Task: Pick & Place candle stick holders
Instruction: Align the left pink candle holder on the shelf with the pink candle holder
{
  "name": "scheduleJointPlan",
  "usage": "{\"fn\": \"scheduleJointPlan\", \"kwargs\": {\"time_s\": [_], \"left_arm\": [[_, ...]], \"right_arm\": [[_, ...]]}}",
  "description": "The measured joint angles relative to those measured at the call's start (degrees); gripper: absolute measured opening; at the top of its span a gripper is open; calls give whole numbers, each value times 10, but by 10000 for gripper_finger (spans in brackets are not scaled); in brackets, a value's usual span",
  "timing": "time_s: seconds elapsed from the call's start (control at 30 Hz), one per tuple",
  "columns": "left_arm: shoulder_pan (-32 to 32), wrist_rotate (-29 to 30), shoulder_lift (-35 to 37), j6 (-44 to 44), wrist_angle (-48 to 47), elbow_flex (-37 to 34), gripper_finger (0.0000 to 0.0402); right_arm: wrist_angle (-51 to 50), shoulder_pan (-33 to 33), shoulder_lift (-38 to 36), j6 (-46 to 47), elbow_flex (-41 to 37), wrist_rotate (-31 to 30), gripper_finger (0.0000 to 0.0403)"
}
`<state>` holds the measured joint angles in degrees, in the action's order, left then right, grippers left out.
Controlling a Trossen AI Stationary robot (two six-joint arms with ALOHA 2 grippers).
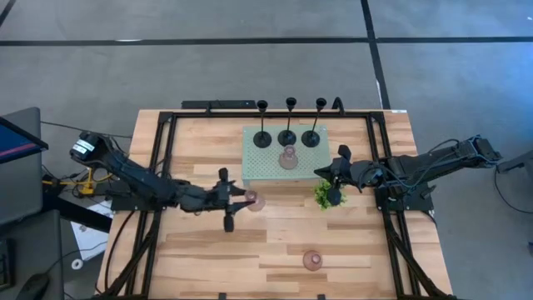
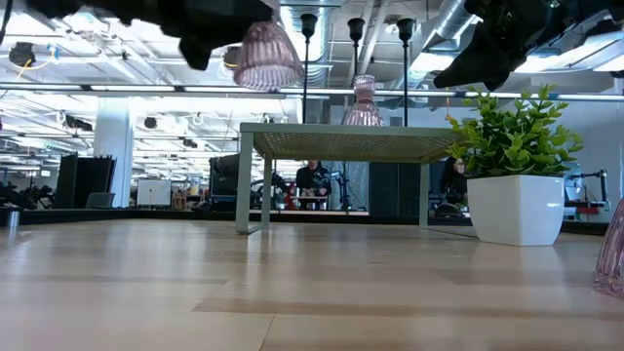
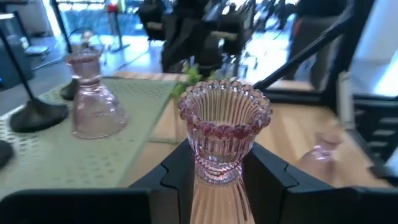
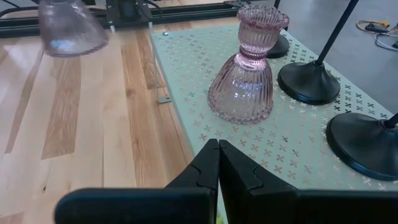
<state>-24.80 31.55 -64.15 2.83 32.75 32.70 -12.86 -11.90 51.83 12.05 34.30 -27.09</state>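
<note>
So I've got one pink holder (image 3: 224, 134) clamped in my left gripper (image 1: 241, 200), lifted just short of the tray (image 1: 254, 171). Four holders already stand there: three black (image 1: 287, 136), one pink (image 1: 288, 157). Another pink (image 1: 312, 261) waits in front. Right gripper (image 4: 217, 163) rests shut.

A robotics lab in an open industrial hall. Exposed ceiling ducts (image 2: 444, 29) hang overhead. Beyond the wooden table (image 2: 292, 292), people (image 2: 314, 180) sit at workstations.

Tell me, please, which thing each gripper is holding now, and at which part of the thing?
The left gripper holds a pink glass candle holder by its narrow neck, lifted off the table. The right gripper is shut and holds nothing.
</note>
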Motion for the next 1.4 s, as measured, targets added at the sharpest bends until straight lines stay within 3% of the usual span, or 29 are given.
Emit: {"fn": "scheduleJointPlan", "kwargs": {"time_s": [0.13, 0.27, 0.53, 0.73, 1.4], "left_arm": [[35, 0, 0, 0, -98, 62, 106], [79, -11, 0, 4, -138, 94, 106], [179, -115, 0, 51, -144, 101, 106], [226, -128, -11, 65, -139, 102, 106], [242, -122, -64, 65, -100, 101, 106]], "right_arm": [[0, 0, 0, 0, 0, 0, 0], [0, 0, 0, 0, 0, 0, 0], [0, 0, 0, 0, 0, 0, 0], [0, 0, 0, 0, 0, 0, 0], [0, 0, 0, 0, 0, 0, 0]]}}
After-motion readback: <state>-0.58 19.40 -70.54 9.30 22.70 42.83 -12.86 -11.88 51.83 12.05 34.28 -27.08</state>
